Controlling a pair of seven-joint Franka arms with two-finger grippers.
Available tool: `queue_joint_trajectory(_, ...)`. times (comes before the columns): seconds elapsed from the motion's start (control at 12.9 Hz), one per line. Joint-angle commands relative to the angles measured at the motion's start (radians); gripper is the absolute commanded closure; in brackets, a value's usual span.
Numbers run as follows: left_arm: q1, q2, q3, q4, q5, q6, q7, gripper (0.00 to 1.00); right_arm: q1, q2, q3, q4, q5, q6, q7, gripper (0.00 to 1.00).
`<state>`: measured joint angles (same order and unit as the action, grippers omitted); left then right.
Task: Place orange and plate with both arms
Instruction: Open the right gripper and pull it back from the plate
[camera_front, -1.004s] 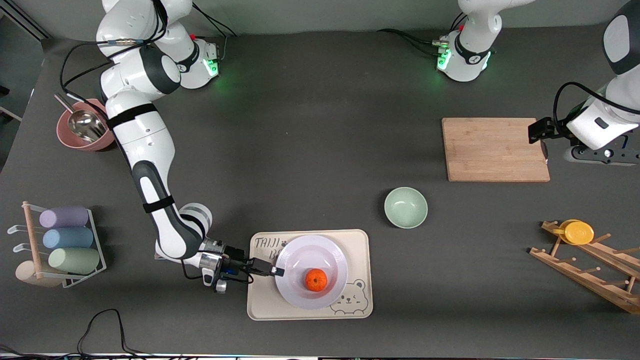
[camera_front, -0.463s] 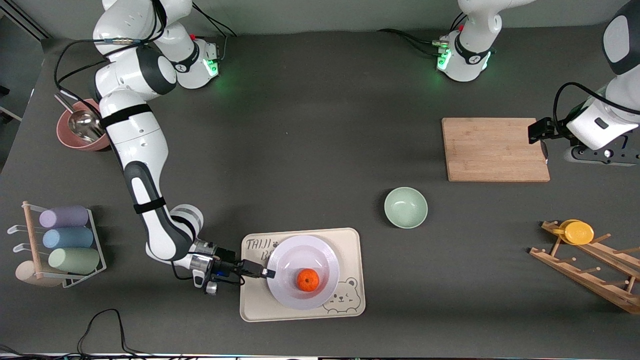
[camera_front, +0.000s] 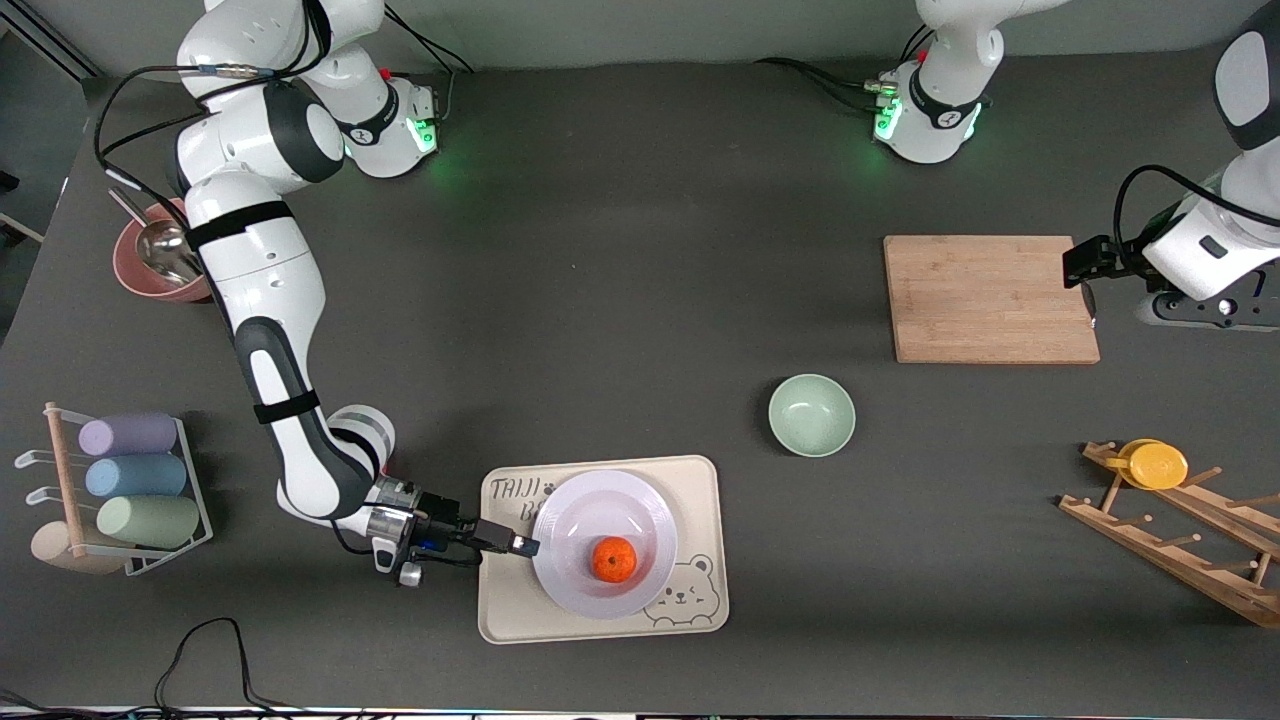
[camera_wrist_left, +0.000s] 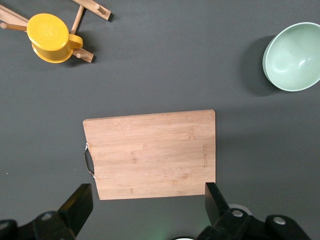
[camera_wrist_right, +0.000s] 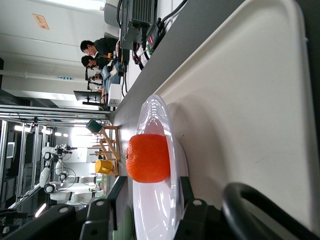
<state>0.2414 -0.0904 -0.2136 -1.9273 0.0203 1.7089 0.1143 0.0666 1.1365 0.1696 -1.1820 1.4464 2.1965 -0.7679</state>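
– Where's the orange (camera_front: 614, 559) sitting?

– On the plate (camera_front: 600, 490), low in the frame near the middle, and the plate rests on the bear-print tray (camera_front: 700, 480). The fruit lies a little off the plate's centre, toward the camera.

– And the right pincer (camera_front: 525, 546)?

– Right at the plate's rim, on the side toward the right arm's end of the table. I can't tell whether it is clamped on the rim or has let go.

– So what worries you?

– If it has hold of the rim and pulls away, the plate would likely go with it, and the light tray under it could slide too. A tilt of that shallow plate would probably send the orange rolling off. If it is free but lifts at an angle, it could catch the rim and flip it.

– The left arm?

– Waiting. The left pincer (camera_wrist_left: 146, 189) hangs wide open, holding nothing, over the edge of the wooden board (camera_front: 990, 300), high in the frame toward the left arm's end. The green bowl (camera_front: 811, 415) is well apart from both, so I see no risk there
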Motion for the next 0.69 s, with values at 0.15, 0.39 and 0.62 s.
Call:
queue_joint_trajectory(0.15, 0.009, -0.02, -0.004, -0.018, -0.014, 0.017, 0.021, 0.0, -0.004, -0.105, -0.055, -0.082, -0.162, 0.0, 0.143, 0.47)
queue_joint_trajectory(0.39, 0.009, -0.02, -0.003, -0.018, -0.014, 0.017, 0.021, 0.0, -0.005, -0.176, -0.097, -0.158, -0.214, -0.003, 0.165, 0.46)
queue_joint_trajectory(0.62, 0.009, -0.02, -0.004, -0.018, -0.014, 0.017, 0.021, 0.0, -0.005, -0.265, -0.133, -0.229, -0.32, -0.017, 0.234, 0.44)
